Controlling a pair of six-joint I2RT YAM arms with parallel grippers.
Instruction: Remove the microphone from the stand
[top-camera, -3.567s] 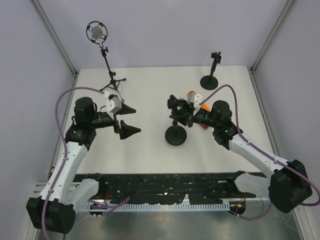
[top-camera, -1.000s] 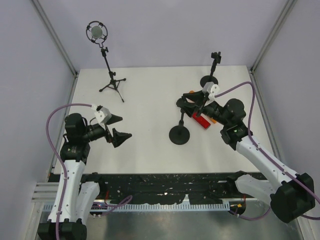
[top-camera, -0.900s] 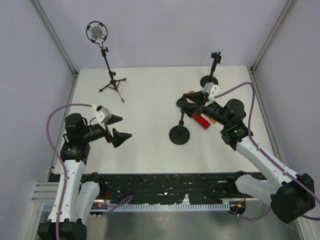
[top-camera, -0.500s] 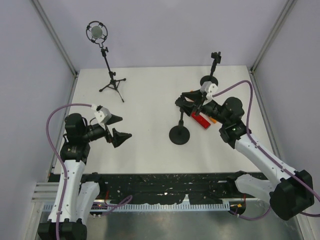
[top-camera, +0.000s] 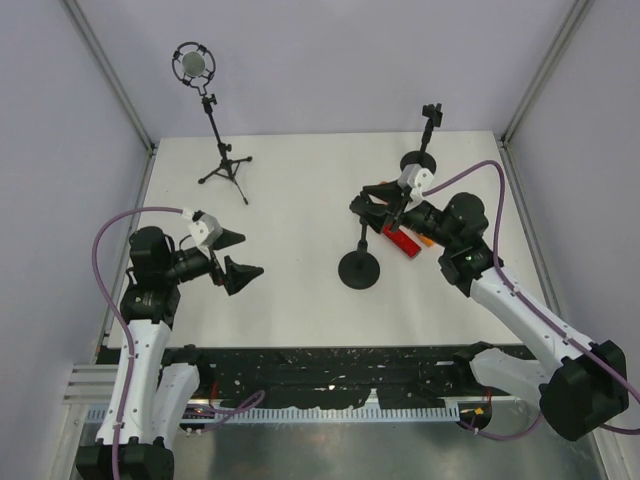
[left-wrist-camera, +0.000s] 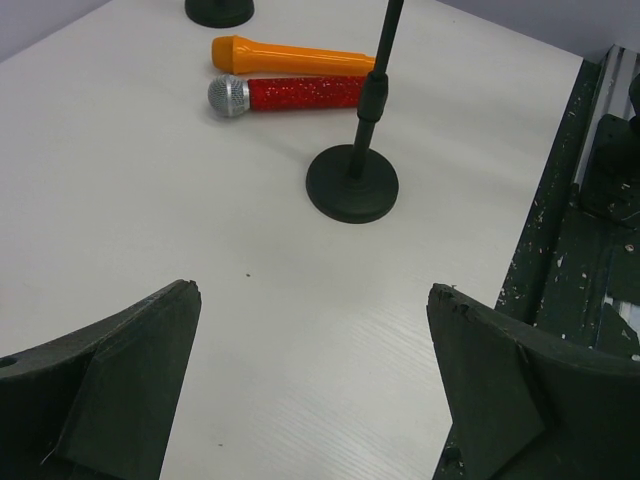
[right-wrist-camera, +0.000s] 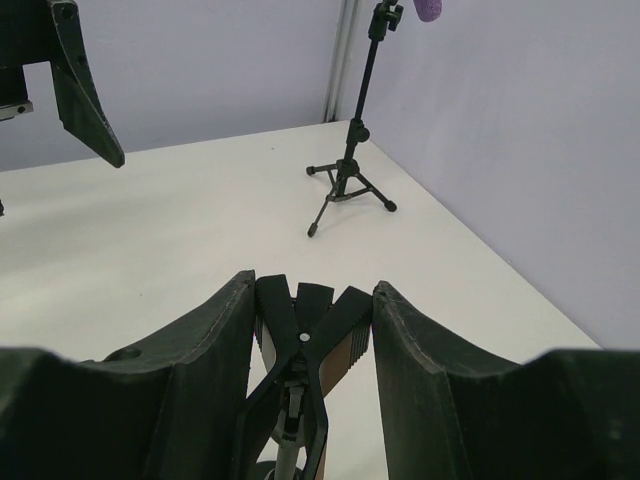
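Two white-and-black robot arms are mounted at the near edge of the table. The left arm rises steeply over its base, with the wrist bent toward the table's middle. The left end effector hangs above the surface, its two dark fingers spread wide with nothing between them. The right arm reaches forward and inward, its forearm slanting up to the left. The right end effector has its fingers partly closed, pressing both sides of a black clip.

Left wrist view: top edge cuts off the stand pole and a second base. Overhead, red microphone half hidden under right arm.
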